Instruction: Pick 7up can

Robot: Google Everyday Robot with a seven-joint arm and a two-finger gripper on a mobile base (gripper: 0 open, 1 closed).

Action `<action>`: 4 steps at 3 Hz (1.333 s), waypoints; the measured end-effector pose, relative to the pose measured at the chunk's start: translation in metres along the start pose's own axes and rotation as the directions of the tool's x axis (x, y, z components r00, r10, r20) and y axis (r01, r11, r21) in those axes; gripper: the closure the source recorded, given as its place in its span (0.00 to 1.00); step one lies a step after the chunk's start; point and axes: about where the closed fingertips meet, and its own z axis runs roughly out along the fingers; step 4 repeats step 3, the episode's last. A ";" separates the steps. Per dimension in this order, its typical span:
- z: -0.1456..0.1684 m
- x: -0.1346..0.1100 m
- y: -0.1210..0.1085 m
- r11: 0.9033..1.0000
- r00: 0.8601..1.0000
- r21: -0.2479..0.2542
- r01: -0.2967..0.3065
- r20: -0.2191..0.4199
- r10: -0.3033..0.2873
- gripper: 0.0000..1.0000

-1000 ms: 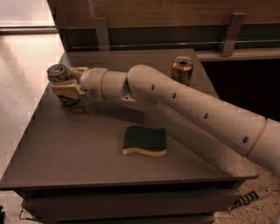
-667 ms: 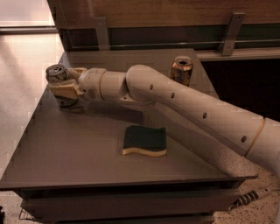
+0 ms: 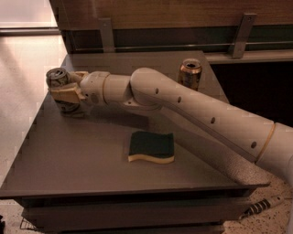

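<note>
Reach looks pretty much done: end effector (image 3: 65, 87) is clamped around the 7up can (image 3: 58, 77) at the counter's (image 3: 91, 155) left edge, only the lift left.

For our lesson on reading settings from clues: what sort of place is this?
Probably an office or lab corner: a grey table by a wood-panelled wall, pale floor. On it, a sponge, a copper can, and the gripper clasping a silver can at far left.
</note>
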 end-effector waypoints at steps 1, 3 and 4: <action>-0.014 -0.032 -0.002 0.999 1.000 -0.038 0.012 0.007 -0.012 1.00; -0.049 -0.099 -0.005 0.994 0.996 -0.079 0.080 0.056 -0.075 1.00; -0.049 -0.099 -0.005 0.994 0.996 -0.079 0.080 0.056 -0.075 1.00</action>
